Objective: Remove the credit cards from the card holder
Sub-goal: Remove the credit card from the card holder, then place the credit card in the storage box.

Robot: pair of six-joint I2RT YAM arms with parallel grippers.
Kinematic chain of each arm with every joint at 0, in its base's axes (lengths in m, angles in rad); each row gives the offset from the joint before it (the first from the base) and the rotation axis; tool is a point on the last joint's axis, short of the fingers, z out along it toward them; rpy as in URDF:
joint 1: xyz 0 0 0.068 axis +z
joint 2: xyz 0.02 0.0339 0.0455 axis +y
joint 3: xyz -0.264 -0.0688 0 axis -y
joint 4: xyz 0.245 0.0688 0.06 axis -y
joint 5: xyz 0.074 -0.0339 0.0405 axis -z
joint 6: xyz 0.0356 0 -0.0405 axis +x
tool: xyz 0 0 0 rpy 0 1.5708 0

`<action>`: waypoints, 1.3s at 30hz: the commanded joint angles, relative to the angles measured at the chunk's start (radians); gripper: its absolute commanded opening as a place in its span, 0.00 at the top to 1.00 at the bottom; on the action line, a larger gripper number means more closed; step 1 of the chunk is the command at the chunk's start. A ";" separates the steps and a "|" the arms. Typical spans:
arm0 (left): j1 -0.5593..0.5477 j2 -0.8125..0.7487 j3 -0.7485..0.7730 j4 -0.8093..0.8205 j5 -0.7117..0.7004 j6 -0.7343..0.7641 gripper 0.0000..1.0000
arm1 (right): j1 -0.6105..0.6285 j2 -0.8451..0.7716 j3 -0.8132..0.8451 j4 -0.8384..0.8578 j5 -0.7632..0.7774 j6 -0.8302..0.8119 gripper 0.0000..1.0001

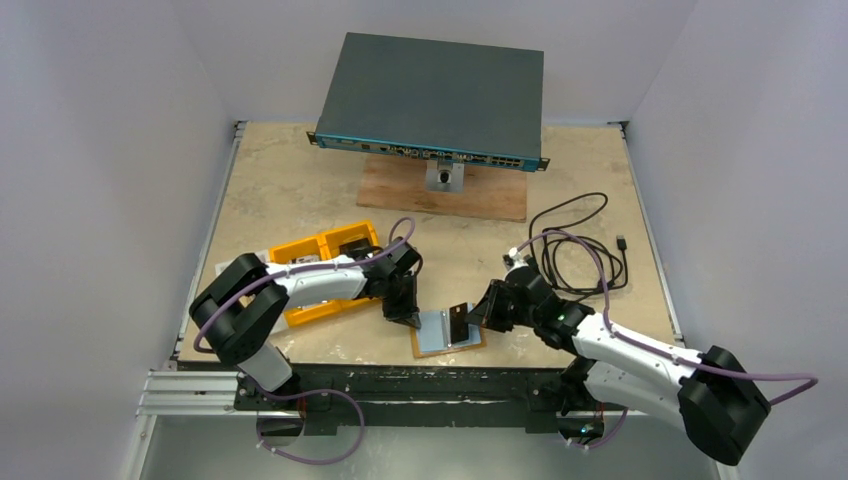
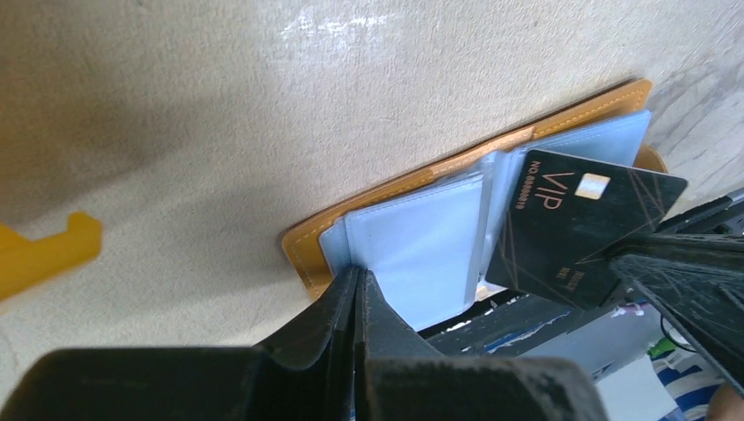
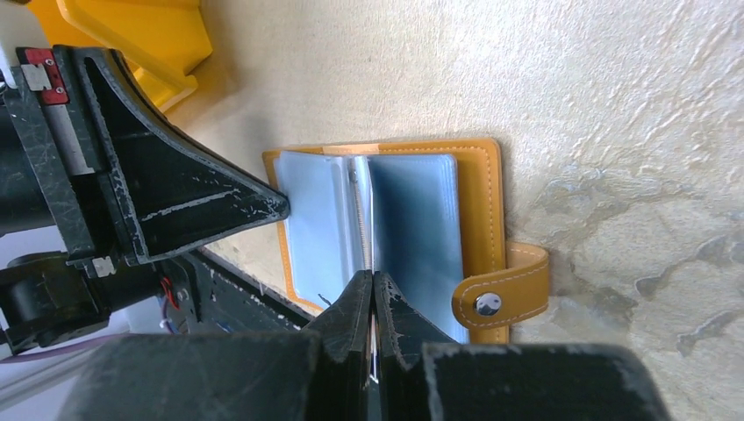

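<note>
While the open card holder point(image 1: 437, 335) lies at the top view's lower centre on the counter point(image 1: 300, 190), the left jaws press clenched on its left page. Left wrist: at right, a black credit card point(image 2: 570, 232) reads "VIP" beside a "NO" number. Right wrist: bottom centre, the right jaws grasp that card.

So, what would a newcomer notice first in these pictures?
An open tan card holder lies at the table's near edge: the right gripper pinches a black VIP card, the shut left gripper presses its blue sleeve. Farther back, a network switch sits above a wooden board.
</note>
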 commanded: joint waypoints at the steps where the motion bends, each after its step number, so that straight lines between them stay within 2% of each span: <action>1: 0.004 -0.061 0.034 -0.037 -0.027 0.051 0.97 | -0.008 -0.052 0.066 -0.083 0.037 -0.023 1.00; 8: 0.011 -0.220 0.078 -0.079 -0.016 0.086 0.59 | -0.019 -0.081 0.127 -0.108 0.006 -0.021 1.00; 17: 0.147 -0.411 -0.019 0.045 0.211 0.094 0.37 | -0.072 -0.010 0.209 0.055 -0.200 0.025 1.00; 24: 0.237 -0.503 -0.078 0.129 0.364 0.065 0.34 | -0.123 0.069 0.202 0.307 -0.394 0.122 1.00; 30: 0.266 -0.510 -0.130 0.239 0.435 0.007 0.35 | -0.131 0.097 0.184 0.446 -0.461 0.204 1.00; 34: 0.269 -0.490 -0.143 0.302 0.469 -0.029 0.37 | -0.131 0.106 0.185 0.460 -0.472 0.220 1.00; 39: 0.269 -0.459 -0.175 0.460 0.516 -0.119 0.43 | -0.131 0.115 0.194 0.440 -0.451 0.207 1.00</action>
